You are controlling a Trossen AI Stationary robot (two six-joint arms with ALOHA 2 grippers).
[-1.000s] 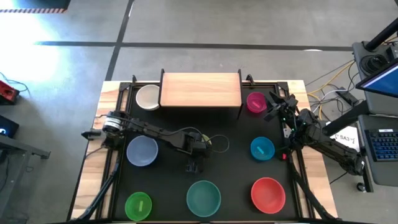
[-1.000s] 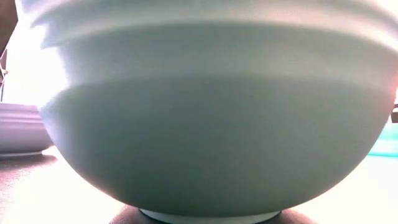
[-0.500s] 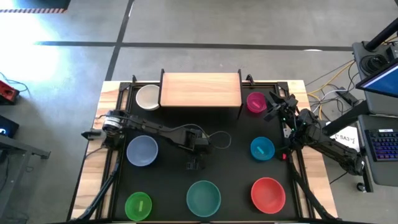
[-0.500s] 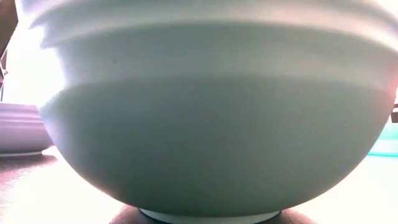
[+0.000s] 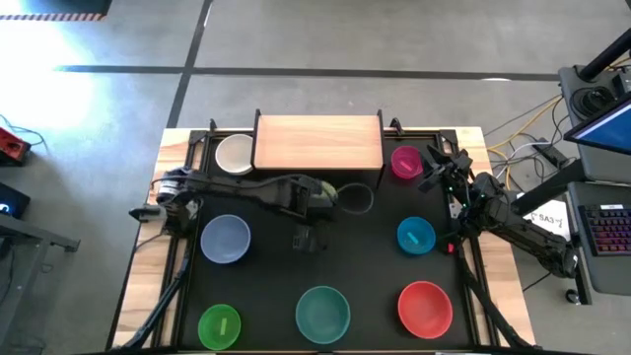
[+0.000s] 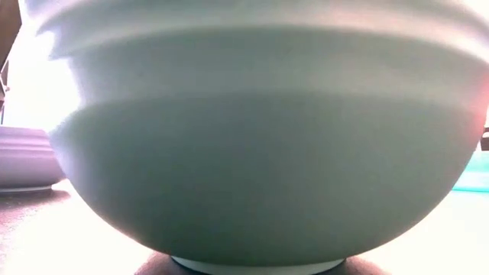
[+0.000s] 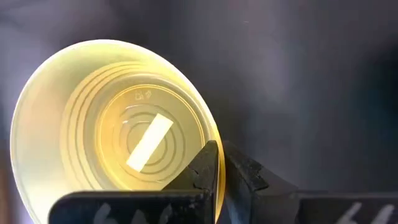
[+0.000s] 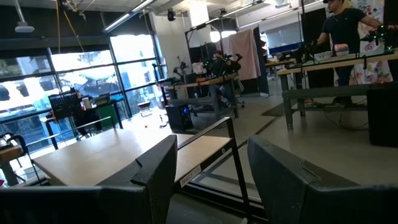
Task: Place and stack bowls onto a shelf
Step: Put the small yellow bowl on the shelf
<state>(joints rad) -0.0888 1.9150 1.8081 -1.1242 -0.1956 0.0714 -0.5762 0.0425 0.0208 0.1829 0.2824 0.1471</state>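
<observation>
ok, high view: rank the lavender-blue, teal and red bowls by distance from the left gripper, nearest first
Left gripper is near the table's middle, shut on the yellow bowl.
1. Lavender-blue bowl: beside it, toward the table's left side.
2. Teal bowl: at the front edge, centre. Close to the first; ranking is narrow.
3. Red bowl: front right corner, clearly farthest.
</observation>
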